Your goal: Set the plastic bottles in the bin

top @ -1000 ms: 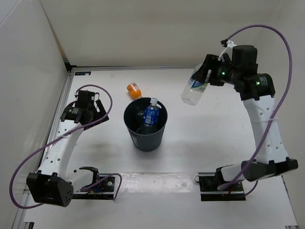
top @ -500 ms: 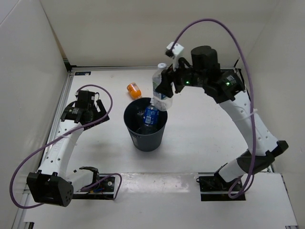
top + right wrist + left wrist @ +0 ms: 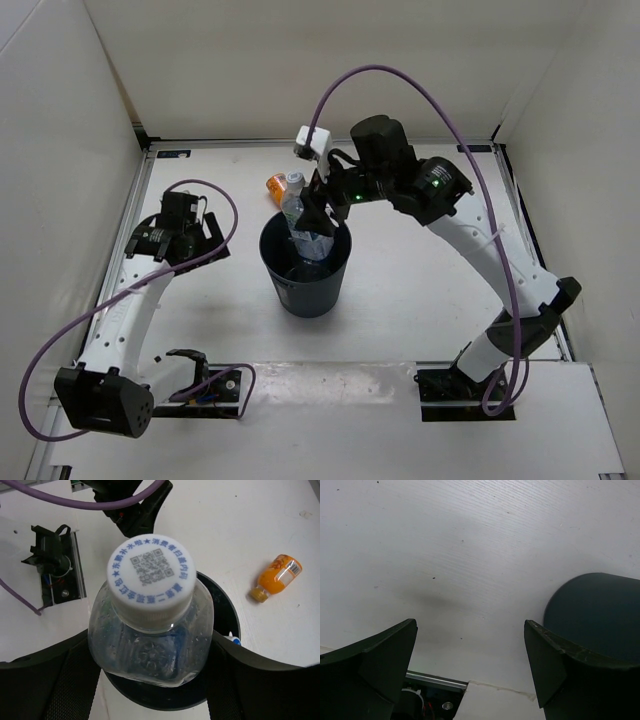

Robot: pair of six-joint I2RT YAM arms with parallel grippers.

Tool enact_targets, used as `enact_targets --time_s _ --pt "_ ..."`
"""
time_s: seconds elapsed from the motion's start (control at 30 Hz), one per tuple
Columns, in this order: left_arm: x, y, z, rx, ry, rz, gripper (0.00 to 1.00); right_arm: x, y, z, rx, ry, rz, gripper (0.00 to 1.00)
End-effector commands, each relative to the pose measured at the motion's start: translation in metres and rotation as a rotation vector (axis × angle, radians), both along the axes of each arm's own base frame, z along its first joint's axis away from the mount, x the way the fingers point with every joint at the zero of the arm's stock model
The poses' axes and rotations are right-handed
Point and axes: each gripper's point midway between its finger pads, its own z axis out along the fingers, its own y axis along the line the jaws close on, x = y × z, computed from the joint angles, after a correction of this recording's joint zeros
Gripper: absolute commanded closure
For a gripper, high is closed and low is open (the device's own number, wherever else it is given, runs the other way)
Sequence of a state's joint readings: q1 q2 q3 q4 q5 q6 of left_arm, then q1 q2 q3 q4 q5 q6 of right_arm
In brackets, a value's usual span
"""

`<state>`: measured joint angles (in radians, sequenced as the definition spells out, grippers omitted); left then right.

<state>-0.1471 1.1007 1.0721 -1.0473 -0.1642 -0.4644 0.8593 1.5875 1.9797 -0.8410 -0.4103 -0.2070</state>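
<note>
My right gripper [image 3: 152,652] [image 3: 312,215] is opening around a clear plastic bottle [image 3: 150,630] [image 3: 298,225] with a white printed cap, held upright. Its base hangs over the mouth of the dark grey-blue bin [image 3: 305,285] [image 3: 227,617]. Inside the bin, the cap of another bottle [image 3: 231,639] peeks out beside the right finger. A short orange bottle [image 3: 281,186] [image 3: 276,577] lies on the table just behind the bin. My left gripper [image 3: 200,240] [image 3: 470,645] stands open and empty over bare table, left of the bin [image 3: 595,610].
White walls close the table at the left, back and right. A metal rail and a black mount [image 3: 52,562] lie along the left edge. Purple cables loop above both arms.
The right arm swung left and brought the clear bottle from the right side to the bin's mouth. The left arm has not moved.
</note>
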Motion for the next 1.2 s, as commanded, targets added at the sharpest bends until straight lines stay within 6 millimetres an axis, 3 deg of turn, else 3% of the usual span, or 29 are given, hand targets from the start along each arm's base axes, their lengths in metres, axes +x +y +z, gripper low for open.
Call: enact_targets --time_s 0.0,0.03,0.07,0.13,0.17,0.23,0.4,0.53,0.57,0.6,0.63,0.67,0.7,0.73,0.8,0.83,0.87,0.9,0.93,0.97,1.0,1.03,1.07,1.13,1.17 --pt "0.001 0.002 0.007 0.005 -0.035 -0.001 0.01 0.016 -0.022 0.048 0.109 -0.072 -0.107 0.15" --pt "0.004 0.004 0.01 0.016 -0.049 0.006 0.01 0.016 -0.022 0.055 0.13 -0.07 -0.118 0.15" --pt "0.007 0.005 0.012 0.021 -0.065 0.007 0.01 0.033 -0.037 0.062 0.15 -0.068 -0.185 0.14" --pt "0.015 0.011 0.017 0.046 -0.096 0.027 0.01 0.036 -0.045 0.089 0.248 -0.033 -0.226 0.1" --pt "0.019 0.015 0.017 0.045 -0.102 0.049 0.01 0.053 -0.06 0.093 0.263 -0.035 -0.273 0.1" --pt "0.03 0.02 0.021 0.04 -0.136 0.08 0.01 0.043 -0.06 0.101 0.309 0.039 -0.244 0.1" --pt "0.065 0.034 0.028 -0.023 -0.208 0.18 0.01 0.043 -0.078 0.105 0.282 -0.019 -0.312 0.1" --pt "0.103 0.023 0.041 -0.076 -0.303 0.113 0.01 0.062 -0.124 0.109 0.265 -0.063 -0.506 0.1" --pt "0.123 0.02 0.045 -0.087 -0.353 0.101 0.01 0.067 -0.13 0.103 0.271 -0.02 -0.549 0.1" --pt "0.131 0.018 0.048 -0.101 -0.373 0.091 0.01 0.082 -0.149 0.101 0.279 -0.014 -0.629 0.1" --pt "0.144 0.006 0.039 -0.149 -0.357 0.05 0.01 0.082 -0.158 0.095 0.281 0.011 -0.668 0.1" --pt "0.158 0.003 0.046 -0.166 -0.406 0.041 0.01 0.085 -0.163 0.091 0.311 0.073 -0.713 0.1" --pt "0.168 -0.006 0.057 -0.219 -0.43 0.024 0.01 0.1 -0.182 0.079 0.318 0.099 -0.788 0.1" --pt "0.18 -0.01 0.04 -0.238 -0.391 0.022 0.01 0.102 -0.185 0.075 0.328 0.127 -0.794 0.1" --pt "0.2 -0.022 0.046 -0.311 -0.429 -0.004 0.01 0.116 -0.195 0.066 0.347 0.163 -0.841 0.1" --pt "0.221 -0.024 0.035 -0.322 -0.412 0.006 0.01 0.125 -0.203 0.062 0.343 0.165 -0.871 0.1" --pt "0.227 -0.027 0.032 -0.337 -0.394 -0.002 0.01 0.135 -0.209 0.058 0.345 0.172 -0.896 0.1" --pt "0.238 -0.03 0.041 -0.344 -0.4 -0.011 0.01 0.14 -0.212 0.059 0.354 0.178 -0.906 0.1" --pt "0.246 -0.039 -0.001 -0.341 -0.29 -0.026 0.01 0.15 -0.225 0.06 0.36 0.175 -0.945 0.1" --pt "0.266 -0.052 0.028 -0.357 -0.353 -0.076 0.01 0.161 -0.224 0.055 0.36 0.205 -0.947 0.1" --pt "0.269 -0.057 0.02 -0.356 -0.319 -0.083 0.01 0.167 -0.226 0.055 0.361 0.207 -0.953 0.1" --pt "0.277 -0.065 -0.02 -0.354 -0.227 -0.085 0.01 0.177 -0.23 0.049 0.354 0.218 -0.968 0.1" --pt "0.299 -0.074 0.013 -0.365 -0.301 -0.107 0.01 0.185 -0.233 0.052 0.362 0.219 -0.973 0.1" --pt "0.304 -0.087 -0.038 -0.396 -0.16 -0.103 0.01 0.195 -0.233 0.046 0.355 0.24 -0.974 0.1" --pt "0.318 -0.092 -0.023 -0.404 -0.195 -0.111 0.01 0.199 -0.234 0.048 0.363 0.244 -0.971 0.1"
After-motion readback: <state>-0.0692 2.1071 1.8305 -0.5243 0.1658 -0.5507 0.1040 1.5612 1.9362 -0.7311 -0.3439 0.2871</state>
